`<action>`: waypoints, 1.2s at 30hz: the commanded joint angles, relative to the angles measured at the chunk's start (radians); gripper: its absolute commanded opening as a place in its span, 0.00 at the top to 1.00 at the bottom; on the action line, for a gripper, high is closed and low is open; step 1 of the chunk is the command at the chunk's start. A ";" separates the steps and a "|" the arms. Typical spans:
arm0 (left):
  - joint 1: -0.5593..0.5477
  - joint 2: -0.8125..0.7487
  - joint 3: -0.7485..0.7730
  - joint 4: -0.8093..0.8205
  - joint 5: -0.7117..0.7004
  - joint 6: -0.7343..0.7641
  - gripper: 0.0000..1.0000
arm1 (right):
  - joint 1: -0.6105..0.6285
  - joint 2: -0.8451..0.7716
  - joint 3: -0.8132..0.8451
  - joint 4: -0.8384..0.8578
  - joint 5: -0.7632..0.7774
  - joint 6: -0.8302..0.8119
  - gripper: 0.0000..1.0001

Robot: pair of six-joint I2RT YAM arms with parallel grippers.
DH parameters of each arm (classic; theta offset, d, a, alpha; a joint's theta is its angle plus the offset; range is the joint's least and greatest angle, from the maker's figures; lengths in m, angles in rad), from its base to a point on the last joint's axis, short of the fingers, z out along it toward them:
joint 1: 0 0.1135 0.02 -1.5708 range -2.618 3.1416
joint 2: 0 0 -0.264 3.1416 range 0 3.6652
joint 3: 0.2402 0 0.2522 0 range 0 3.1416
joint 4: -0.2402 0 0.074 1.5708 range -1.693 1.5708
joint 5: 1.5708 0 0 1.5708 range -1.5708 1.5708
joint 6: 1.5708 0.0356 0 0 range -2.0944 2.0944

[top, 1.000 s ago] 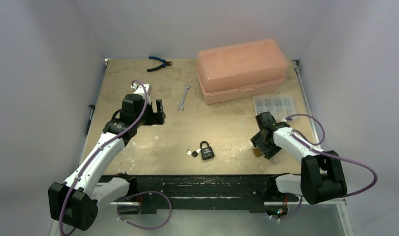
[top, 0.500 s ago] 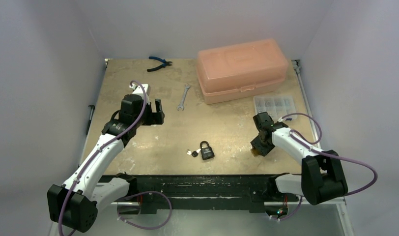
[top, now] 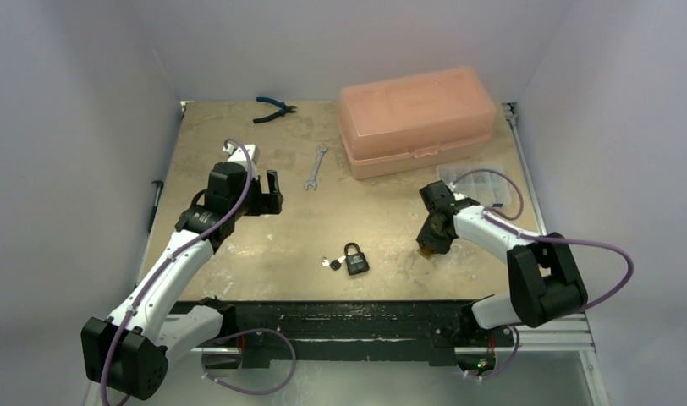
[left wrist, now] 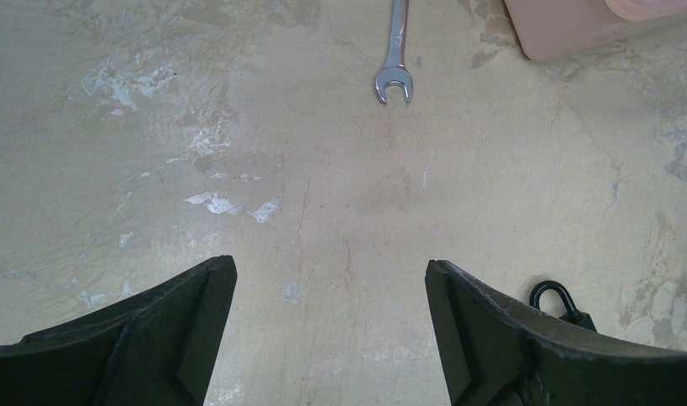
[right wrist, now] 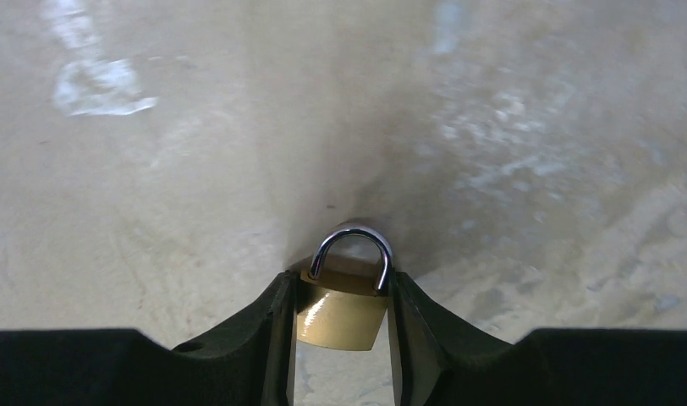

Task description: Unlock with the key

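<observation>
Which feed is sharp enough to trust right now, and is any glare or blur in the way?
Right wrist: the brass padlock in the right gripper is sharp, but the table behind is blurred, with a bright patch upper left. Left wrist: crisp throughout; wrench clear, black padlock mostly hidden. Top external: evenly lit, soft shadows, small detail.

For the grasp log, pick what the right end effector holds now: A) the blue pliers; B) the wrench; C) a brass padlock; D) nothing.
C: in the right wrist view the right end effector is shut on the brass padlock, shackle pointing forward, while the wrench and pliers lie well apart from it.
</observation>
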 commanded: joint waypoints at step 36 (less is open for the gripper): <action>-0.089 -0.026 0.030 -0.049 -0.122 -0.092 0.19 | 0.178 0.023 0.218 0.203 -0.104 -0.434 0.14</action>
